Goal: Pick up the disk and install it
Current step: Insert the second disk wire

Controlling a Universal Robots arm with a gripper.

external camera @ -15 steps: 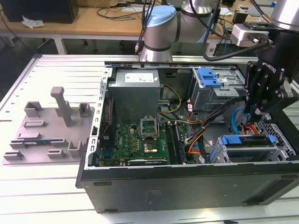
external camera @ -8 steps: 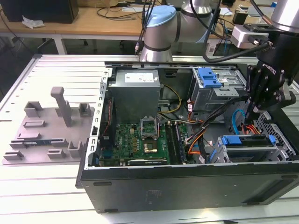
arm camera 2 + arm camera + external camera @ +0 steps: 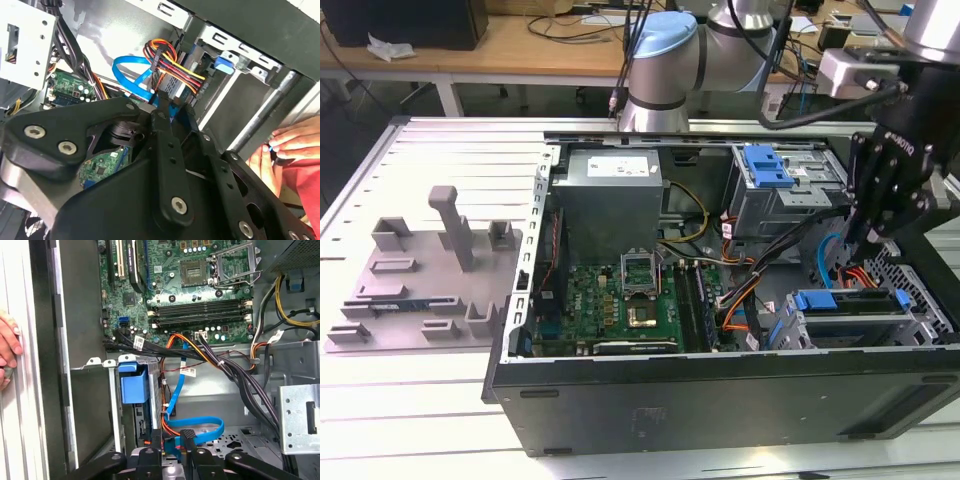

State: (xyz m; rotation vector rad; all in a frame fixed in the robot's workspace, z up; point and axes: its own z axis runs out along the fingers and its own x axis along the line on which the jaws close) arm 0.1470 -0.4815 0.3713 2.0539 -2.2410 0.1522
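the claw [image 3: 869,238] hangs inside the open computer case [image 3: 720,400], grip state unclear, over the seated disk [image 3: 850,303]; installing looks nearly finished.

The arm [image 3: 740,35] reaches across, its black gripper [image 3: 873,238] pointing down. A person's two hands meet; fingers [image 3: 292,142] pinch together.

Lying open on a slatted table [image 3: 440,420]: computer case [image 3: 720,410], motherboard [image 3: 620,300] showing, beside a grey fixture [image 3: 420,280]
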